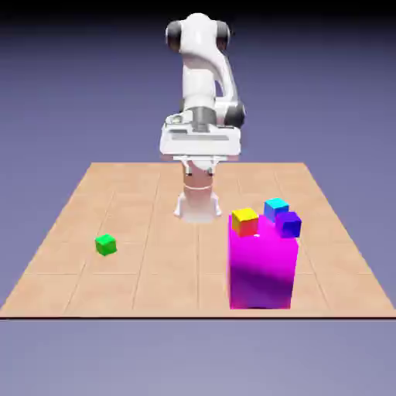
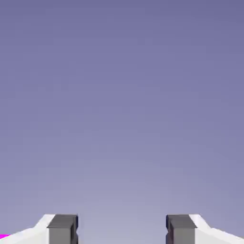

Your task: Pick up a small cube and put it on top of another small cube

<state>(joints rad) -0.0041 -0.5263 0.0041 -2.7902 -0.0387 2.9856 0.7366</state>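
The small bright green cube [image 1: 106, 245] lies alone on the wooden table at the exterior view's left. My gripper [image 1: 199, 147] hangs high above the table's far middle, well away from the cube. The hand view faces the plain backdrop, and the gripper [image 2: 121, 228] is open with nothing between its two grey fingertips [image 2: 62, 228]. At the exterior view's right, a yellow-topped cube with a red side [image 1: 245, 221], a cyan-topped cube [image 1: 275, 207] and a violet cube [image 1: 288, 224] sit by the top of a tall magenta block [image 1: 261, 267].
The tall magenta block stands near the table's front edge on the exterior view's right. A sliver of magenta [image 2: 4, 236] shows at the hand view's bottom left corner. The robot's base [image 1: 197, 203] stands at the far middle of the table [image 1: 155, 271].
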